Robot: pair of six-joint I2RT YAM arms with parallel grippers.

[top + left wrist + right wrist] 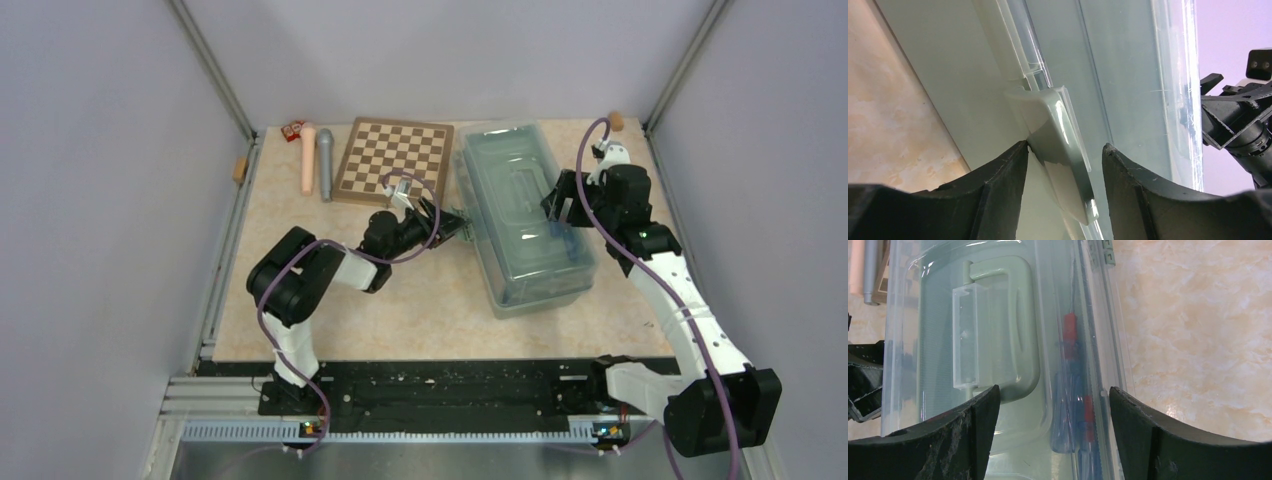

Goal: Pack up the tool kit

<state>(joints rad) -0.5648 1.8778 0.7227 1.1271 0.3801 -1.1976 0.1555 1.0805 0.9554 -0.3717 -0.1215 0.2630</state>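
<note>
At the far left corner of the table (400, 310) lie small red boxes (293, 130), outside the kit. Just beside them a pink cylinder (308, 160) and a grey cylinder (326, 168) lie side by side. To the right of these is the brown chessboard (390, 165), flat on the table.

The left gripper (447, 222) reaches sideways to the left long wall of the sage-green toolbox (520, 250). Its fingers are spread around a green latch (1060, 135). One fingertip (1018, 155) touches the latch, and the other stands a little apart.

The toolbox stands on the table right of the chessboard, with its translucent lid down. Through the lid the folded handle (1013, 330) shows, and beside it the screwdrivers (1070, 390) with blue and red parts lie inside.

The right gripper (558, 208) hangs over the right part of the lid. Whether it touches the lid I cannot tell.
</note>
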